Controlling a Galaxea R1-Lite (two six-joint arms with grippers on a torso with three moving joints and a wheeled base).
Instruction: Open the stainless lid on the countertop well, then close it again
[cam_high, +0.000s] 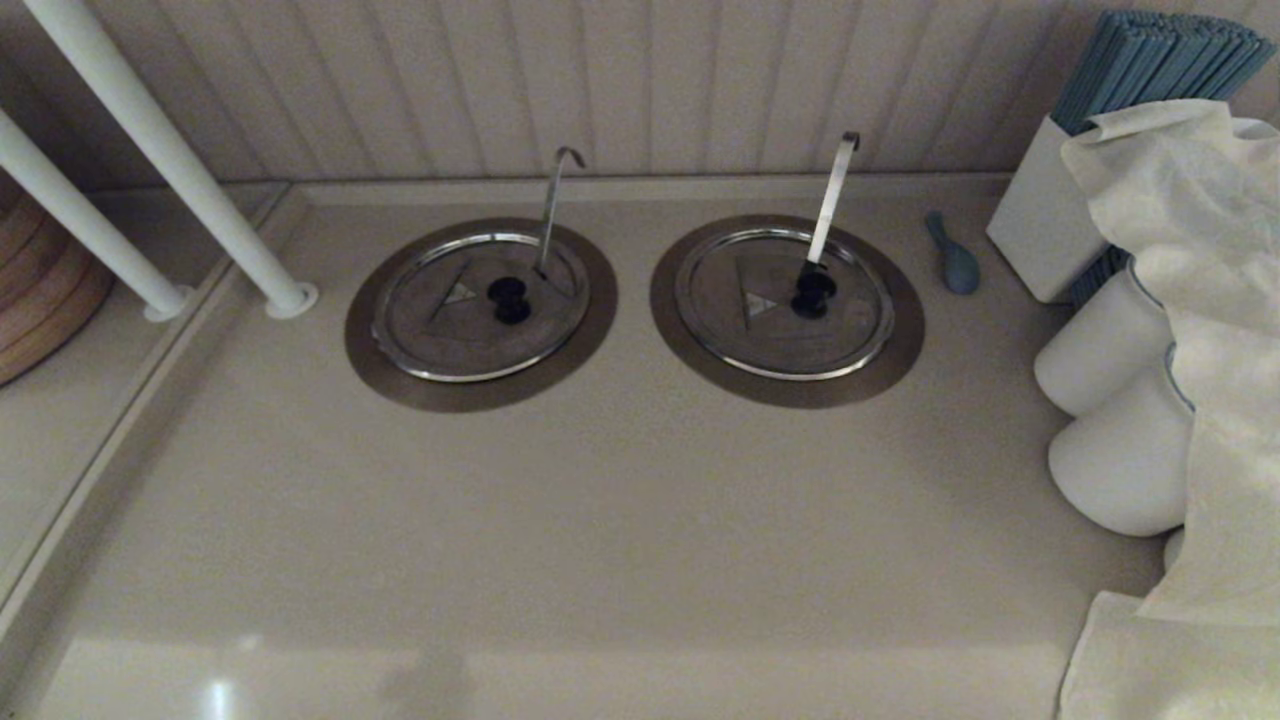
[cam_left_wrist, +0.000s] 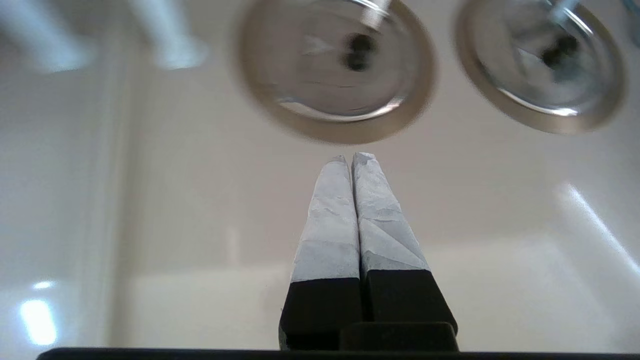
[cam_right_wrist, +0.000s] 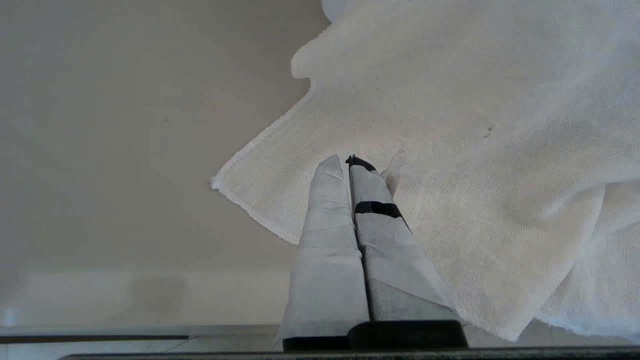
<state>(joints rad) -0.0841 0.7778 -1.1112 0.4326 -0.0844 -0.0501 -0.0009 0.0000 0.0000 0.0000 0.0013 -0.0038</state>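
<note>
We judge the stainless lid (cam_high: 470, 310) stiff and slick; take its black knob (cam_high: 509, 298). Left gripper (cam_left_wrist: 352, 159) and right gripper (cam_right_wrist: 345, 162): jaws together.

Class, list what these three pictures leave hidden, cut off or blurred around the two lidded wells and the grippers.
- Inside of the well: hidden by the shut lid, head view.
- Both grippers: outside the head view.
- Lid details: blurred in the left wrist view, beyond the shut left gripper.
- Counter under the cloth: covered, right wrist view, near the shut right gripper.
- Twin lid: cut off by the edge, left wrist view.
</note>
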